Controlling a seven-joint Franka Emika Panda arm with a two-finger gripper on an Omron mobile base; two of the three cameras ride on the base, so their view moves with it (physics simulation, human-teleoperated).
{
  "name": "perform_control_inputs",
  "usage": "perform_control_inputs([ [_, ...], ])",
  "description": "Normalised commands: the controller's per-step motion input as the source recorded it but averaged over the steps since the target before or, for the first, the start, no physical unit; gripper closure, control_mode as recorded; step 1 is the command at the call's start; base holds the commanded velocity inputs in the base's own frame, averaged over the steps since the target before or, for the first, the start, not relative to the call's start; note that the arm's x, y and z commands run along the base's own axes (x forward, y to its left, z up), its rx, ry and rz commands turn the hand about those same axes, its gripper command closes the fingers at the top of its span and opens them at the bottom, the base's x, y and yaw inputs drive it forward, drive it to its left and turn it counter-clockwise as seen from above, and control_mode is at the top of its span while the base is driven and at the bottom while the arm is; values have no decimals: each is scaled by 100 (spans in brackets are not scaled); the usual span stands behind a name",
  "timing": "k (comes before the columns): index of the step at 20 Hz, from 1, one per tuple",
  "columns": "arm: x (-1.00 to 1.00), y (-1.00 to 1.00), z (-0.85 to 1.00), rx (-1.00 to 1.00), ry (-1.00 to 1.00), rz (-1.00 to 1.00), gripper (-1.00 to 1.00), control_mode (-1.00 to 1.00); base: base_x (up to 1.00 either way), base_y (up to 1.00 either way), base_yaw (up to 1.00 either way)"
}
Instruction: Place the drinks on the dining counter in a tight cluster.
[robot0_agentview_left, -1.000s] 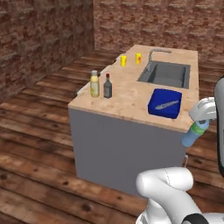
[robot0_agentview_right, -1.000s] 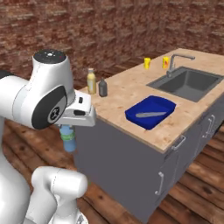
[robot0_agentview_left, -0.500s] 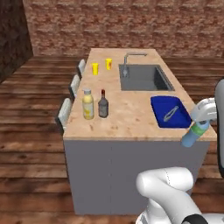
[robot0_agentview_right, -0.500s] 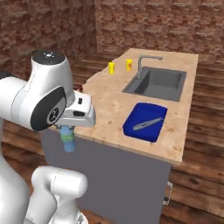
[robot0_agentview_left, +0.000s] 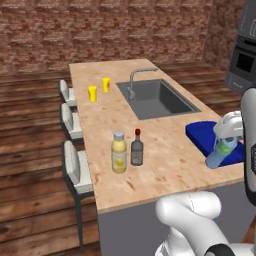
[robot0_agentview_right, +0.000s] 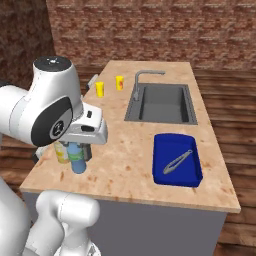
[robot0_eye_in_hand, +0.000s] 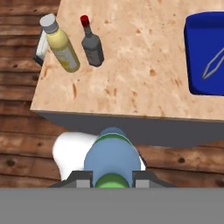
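Base swung round dining counter (robot0_agentview_left: 165, 165), brick-walled room.

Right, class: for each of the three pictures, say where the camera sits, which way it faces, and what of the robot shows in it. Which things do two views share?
Left base view: behind the arm's left, looking down the dining counter; white arm at lower right, blue bottle held.
Right base view: behind the arm's right, facing the sink; arm at left.
Hand view: on the hand, looking down at the counter's end; gripper shut on the blue bottle.
Shared: yellow bottle, dark bottle, blue tray.
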Motion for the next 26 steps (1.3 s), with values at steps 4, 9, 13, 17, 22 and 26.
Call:
perform_control_inputs([
  [4, 0, 0, 0, 0, 0, 0, 100, 100, 0, 3, -4],
  [9, 0, 0, 0, 0, 0, 0, 100, 100, 0, 0, 0],
  [13, 0, 0, 0, 0, 0, 0, 100, 100, 0, 0, 0],
  [17, 0, 0, 0, 0, 0, 0, 100, 100, 0, 0, 0],
  [22, 7, 1, 0, 0, 1, 0, 100, -100, 0, 0, 0],
  [26, 54, 8, 0, -1, 15, 0, 100, -100, 0, 0, 0],
])
